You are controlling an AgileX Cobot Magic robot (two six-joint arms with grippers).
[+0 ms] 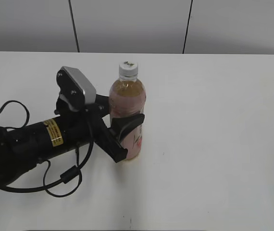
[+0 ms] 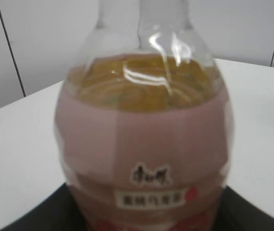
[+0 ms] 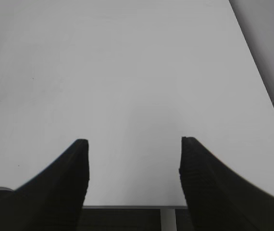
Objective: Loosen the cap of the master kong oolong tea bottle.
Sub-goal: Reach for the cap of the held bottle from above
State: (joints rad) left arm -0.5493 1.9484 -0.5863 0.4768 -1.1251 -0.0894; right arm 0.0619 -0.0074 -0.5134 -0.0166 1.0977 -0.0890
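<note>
Exterior view: left claw (image 1: 125, 130) clamps the master kong oolong tea bottle (image 1: 127, 103), upright on desk (image 1: 214, 144). Right claw (image 3: 133, 173) spread, clear of it. Next: right grips cap (image 1: 128, 70), twists.

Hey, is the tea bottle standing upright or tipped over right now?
Upright. The tea bottle stands on the white table, white cap on top, with the left gripper clamped around its middle.
</note>
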